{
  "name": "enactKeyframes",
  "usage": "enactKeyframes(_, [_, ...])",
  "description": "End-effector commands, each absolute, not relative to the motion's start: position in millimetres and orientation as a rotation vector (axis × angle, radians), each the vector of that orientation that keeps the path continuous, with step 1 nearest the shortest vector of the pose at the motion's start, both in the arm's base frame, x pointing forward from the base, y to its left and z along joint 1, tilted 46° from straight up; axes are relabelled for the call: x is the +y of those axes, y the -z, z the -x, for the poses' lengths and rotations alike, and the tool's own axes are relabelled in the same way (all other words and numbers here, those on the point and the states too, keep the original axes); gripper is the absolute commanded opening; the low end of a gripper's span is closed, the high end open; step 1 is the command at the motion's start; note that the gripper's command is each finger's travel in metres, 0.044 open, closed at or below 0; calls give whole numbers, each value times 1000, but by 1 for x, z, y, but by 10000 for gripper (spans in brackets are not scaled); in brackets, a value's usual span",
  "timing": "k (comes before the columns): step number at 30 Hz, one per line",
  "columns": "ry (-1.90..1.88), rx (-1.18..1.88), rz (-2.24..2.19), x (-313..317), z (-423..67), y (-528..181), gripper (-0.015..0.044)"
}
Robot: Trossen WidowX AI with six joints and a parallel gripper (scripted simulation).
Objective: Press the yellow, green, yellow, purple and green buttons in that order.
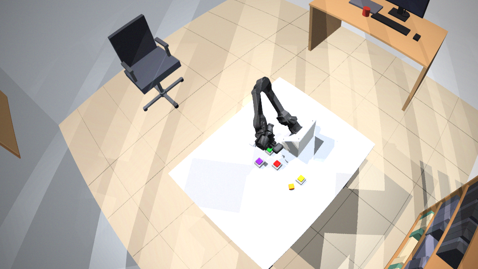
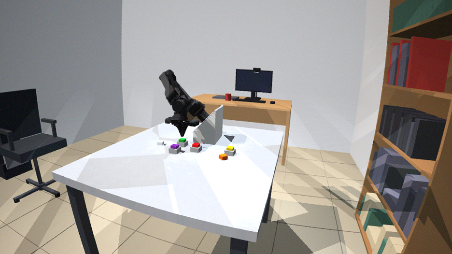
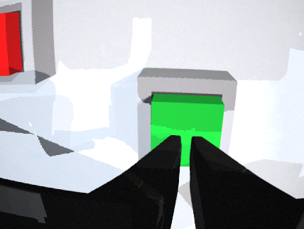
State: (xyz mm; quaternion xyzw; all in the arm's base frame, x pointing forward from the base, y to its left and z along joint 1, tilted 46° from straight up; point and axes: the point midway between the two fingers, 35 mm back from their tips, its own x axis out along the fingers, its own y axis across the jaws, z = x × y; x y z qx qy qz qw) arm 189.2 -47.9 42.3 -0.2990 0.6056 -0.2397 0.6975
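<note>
My gripper [image 3: 185, 146] [image 1: 267, 146] [image 2: 182, 134] is shut and empty, with its fingertips right over the near edge of the green button [image 3: 187, 115] [image 1: 269, 149] [image 2: 182, 141]; I cannot tell whether they touch it. The purple button [image 1: 259, 161] [image 2: 174, 146] and the red button [image 1: 276, 163] [image 2: 196, 145] [image 3: 9, 43] sit in front of it. The yellow button [image 1: 300, 178] [image 2: 230, 148] sits further right, with an orange block [image 1: 291, 186] [image 2: 222, 157] next to it.
A white wedge-shaped box [image 1: 299, 140] [image 2: 210, 128] stands just right of the arm on the white table [image 1: 217, 187] [image 2: 157, 187]. An office chair [image 1: 147, 63], a wooden desk [image 1: 377, 30] and a bookshelf [image 2: 431, 153] stand around the table.
</note>
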Motion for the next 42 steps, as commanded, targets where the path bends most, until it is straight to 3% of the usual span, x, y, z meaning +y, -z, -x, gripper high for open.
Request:
enactKeyframes(1, [534,1355,676,-53,-188,-37,20])
enactKeyframes(29, [537,1354,678,-65,-190,-27,20])
enactKeyframes(42, [529,1358,673,-9,-180,-79,20])
